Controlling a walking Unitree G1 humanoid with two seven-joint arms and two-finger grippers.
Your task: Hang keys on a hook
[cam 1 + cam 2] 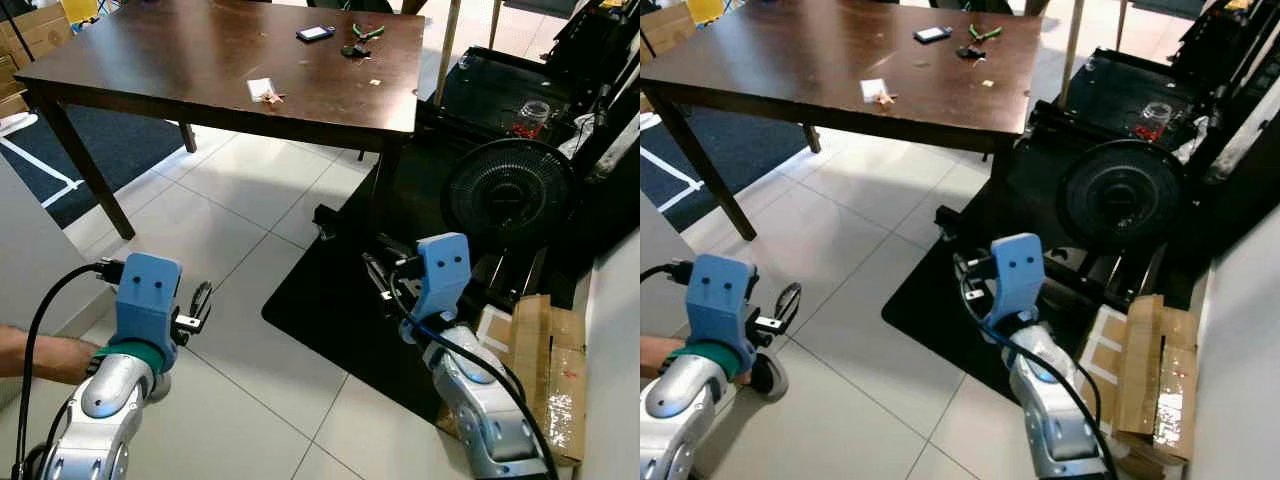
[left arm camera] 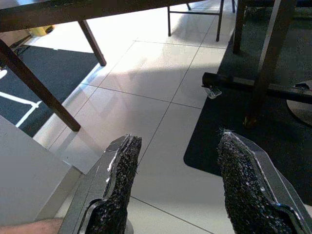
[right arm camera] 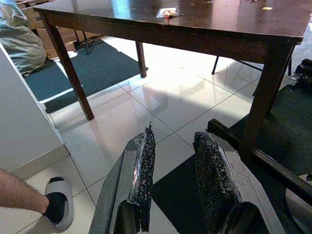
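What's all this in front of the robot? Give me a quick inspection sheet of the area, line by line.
Surface: dark wooden table standing on white tiled floor.
Job's things: a small dark bunch, possibly the keys, near the table's far edge; no hook seen.
Clutter: phone, green-handled pliers, small wrapper on the table.
Grippers: left gripper open, holding nothing; right gripper slightly open, holding nothing; both higher than the table top, in front of the table.
Cables: black cable on the left arm, another on the right arm.
Surroundings: black fan, black mat, flattened cardboard, a person's leg and slipper beside the robot.
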